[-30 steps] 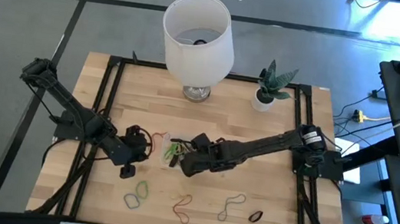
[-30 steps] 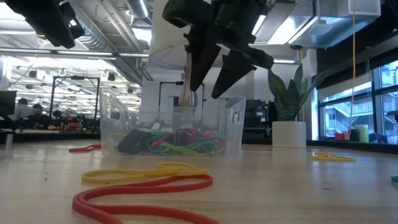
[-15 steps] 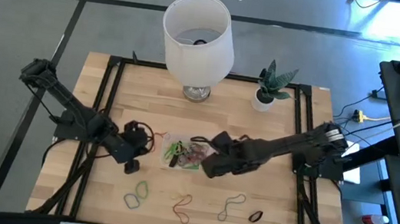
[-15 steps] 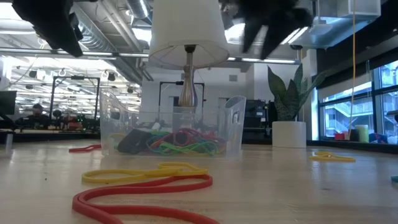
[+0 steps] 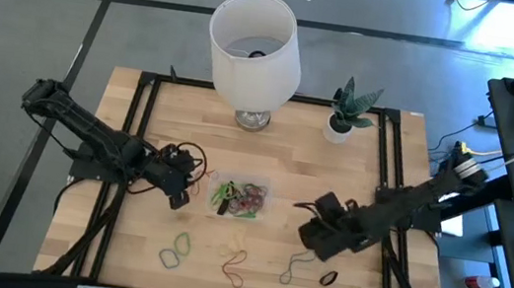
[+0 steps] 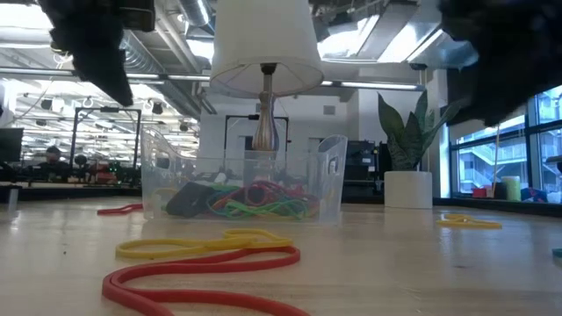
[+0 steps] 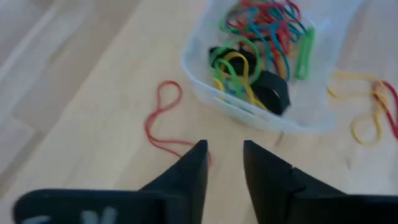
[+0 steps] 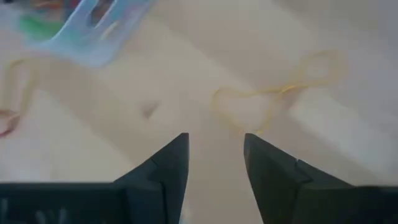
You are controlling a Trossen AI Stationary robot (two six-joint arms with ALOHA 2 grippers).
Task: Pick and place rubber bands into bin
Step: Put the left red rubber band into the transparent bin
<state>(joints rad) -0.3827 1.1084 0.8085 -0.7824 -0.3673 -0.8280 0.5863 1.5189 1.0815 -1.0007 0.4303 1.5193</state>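
1. The bin [image 5: 242, 197] is seen at the middle of the wooden table [image 5: 286, 153], in front of the lamp [image 5: 254, 49]; a tangle of green, red, yellow and black rubber bands [image 7: 261, 43] is held inside it.
2. The left gripper [image 5: 178, 193] is positioned just beside the bin's left end. In the left wrist view its fingers [image 7: 186, 180] are seen apart with nothing between them, above a loose red band [image 7: 163, 118] lying on the wood next to the bin.
3. The right gripper [image 5: 310, 236] is placed right of the bin and nearer the front edge. Its fingers [image 8: 165, 171] are spread with nothing gripped, and a tan band [image 8: 273, 93] lies on the table just ahead of them.
4. More loose bands are scattered along the front of the table: a green one [image 5: 175, 250], a red-orange one [image 5: 235, 264] and a black one [image 5: 329, 279].
5. A small potted plant [image 5: 346, 111] is set right of the lamp.
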